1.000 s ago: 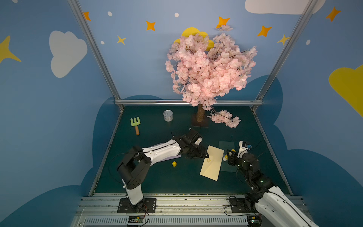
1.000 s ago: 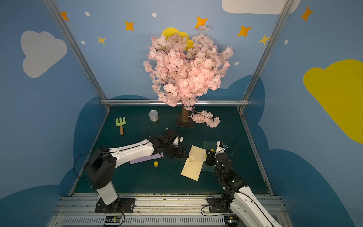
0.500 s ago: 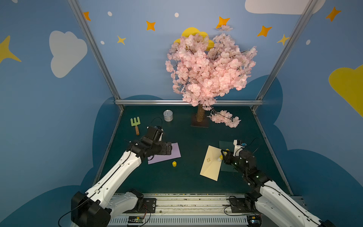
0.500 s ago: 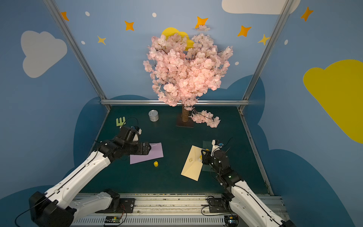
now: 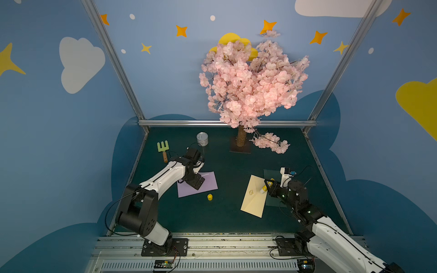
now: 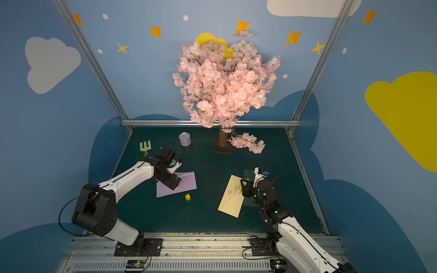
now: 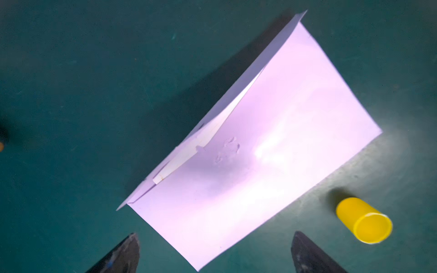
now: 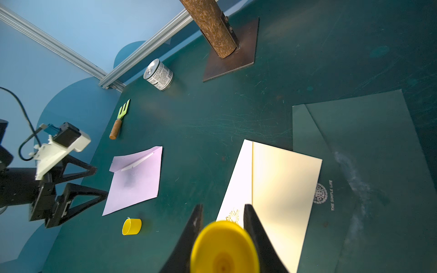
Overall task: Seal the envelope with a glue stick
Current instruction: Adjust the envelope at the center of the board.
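My right gripper is shut on the yellow glue stick, which hangs over the right long edge of a cream envelope. That envelope lies flat with a fold line and a gold emblem. The stick's round yellow cap lies alone on the mat. My left gripper is open and empty above a corner of a lilac envelope. The glue tip is bare.
A dark green envelope lies partly under the cream one. At the back stand a tin can, a small green rake and the blossom tree's trunk on its base plate. A fallen blossom branch lies beside it.
My left arm has swung away from the cream envelope to the lilac one, and its jaws have opened wide. The right gripper has kept the glue stick and barely shifted.
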Action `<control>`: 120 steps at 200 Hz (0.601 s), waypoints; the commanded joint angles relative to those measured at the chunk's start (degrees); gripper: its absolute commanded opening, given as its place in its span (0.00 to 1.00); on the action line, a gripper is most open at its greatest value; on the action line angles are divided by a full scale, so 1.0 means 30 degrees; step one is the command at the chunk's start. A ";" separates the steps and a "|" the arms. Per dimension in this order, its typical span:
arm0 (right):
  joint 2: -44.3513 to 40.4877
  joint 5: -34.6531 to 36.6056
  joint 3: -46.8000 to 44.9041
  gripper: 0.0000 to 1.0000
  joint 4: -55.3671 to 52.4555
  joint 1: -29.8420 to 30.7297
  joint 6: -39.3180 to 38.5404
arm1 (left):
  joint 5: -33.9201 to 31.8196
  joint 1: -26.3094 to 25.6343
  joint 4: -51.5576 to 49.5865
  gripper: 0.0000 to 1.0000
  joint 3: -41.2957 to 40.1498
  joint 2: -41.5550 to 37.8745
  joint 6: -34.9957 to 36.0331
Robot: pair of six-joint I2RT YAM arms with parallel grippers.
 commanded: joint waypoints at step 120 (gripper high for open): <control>0.1365 -0.0565 -0.0214 0.00 0.1254 -0.0572 0.0167 | 0.4041 0.2521 0.1503 0.96 0.1955 0.3062 0.3804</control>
